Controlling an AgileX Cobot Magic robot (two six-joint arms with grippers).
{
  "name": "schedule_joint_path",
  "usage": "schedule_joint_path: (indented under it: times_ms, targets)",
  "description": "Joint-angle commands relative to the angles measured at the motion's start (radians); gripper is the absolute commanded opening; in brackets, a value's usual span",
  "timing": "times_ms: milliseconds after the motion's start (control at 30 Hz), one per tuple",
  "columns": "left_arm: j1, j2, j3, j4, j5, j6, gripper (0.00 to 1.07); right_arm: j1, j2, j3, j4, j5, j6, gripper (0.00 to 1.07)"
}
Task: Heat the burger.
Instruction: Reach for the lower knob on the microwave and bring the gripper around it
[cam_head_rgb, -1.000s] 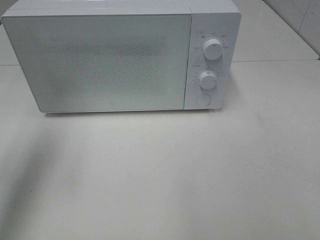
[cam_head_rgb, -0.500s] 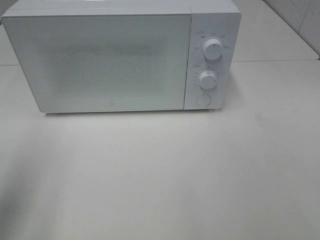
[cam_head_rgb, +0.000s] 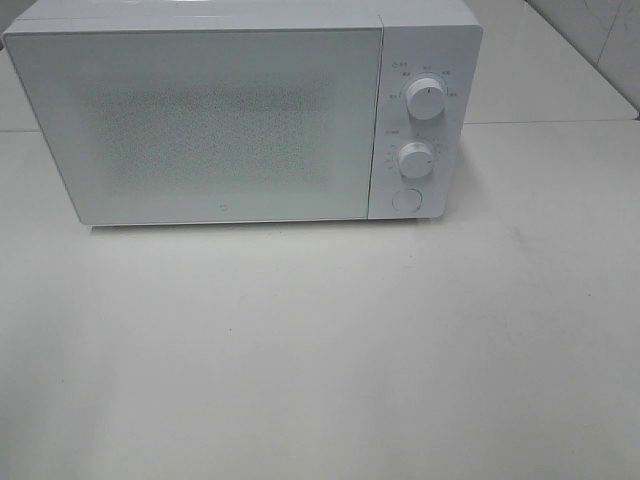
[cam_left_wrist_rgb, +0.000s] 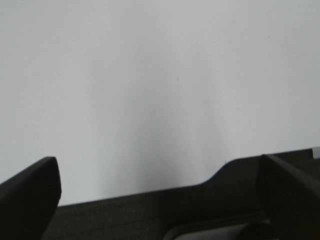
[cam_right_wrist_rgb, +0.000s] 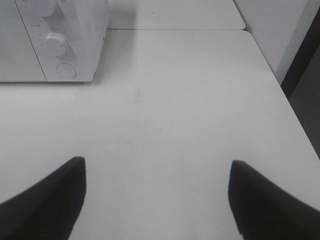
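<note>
- Starting with your left claw (cam_left_wrist_rgb: 157, 167): its jaws are spread wide with nothing between them, and only bare worktop (cam_left_wrist_rgb: 150, 75) lies beneath and ahead of it.
- Your right claw (cam_right_wrist_rgb: 157, 165) is also spread wide and empty. The microwave (cam_right_wrist_rgb: 75, 45) stands well ahead of it, toward the left arm's side, with its lower knob (cam_right_wrist_rgb: 56, 44) and round button (cam_right_wrist_rgb: 66, 70) facing the claw.
- The microwave door (cam_head_rgb: 200, 125) is shut and frosted, so you cannot tell what sits inside.
- The burger shows in no view. Neither claw is near it, and it may be behind that door.
- Expect it to be light, soft and stacked, so the layers will likely slide and the glossy bun may slip. Take it low across both sides, bun and patty together, with a gentle squeeze.
</note>
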Motion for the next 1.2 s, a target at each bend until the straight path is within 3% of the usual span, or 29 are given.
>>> schedule_joint_path:
  times_ms: [33,633,700,800,1200]
  targets:
    - [0.002,-0.096,0.038,-0.003,-0.056,0.002,0.98,-0.003,-0.026,0.002,0.0,-0.005,-0.006,0.76]
    - [0.012,-0.33,0.035,-0.071,-0.061,-0.005,0.98,-0.003,-0.026,0.002,0.0,-0.005,-0.006,0.76]
    - [0.095,-0.411,0.035,-0.071,-0.063,-0.005,0.98,-0.003,-0.026,0.002,0.0,-0.005,-0.006,0.76]
    - [0.13,-0.462,0.036,-0.072,-0.063,-0.005,0.98,-0.003,-0.026,0.002,0.0,-0.005,-0.006,0.76]
    - [0.13,-0.458,0.037,-0.076,-0.063,-0.005,0.98,-0.003,-0.025,0.002,0.0,-0.005,-0.006,0.76]
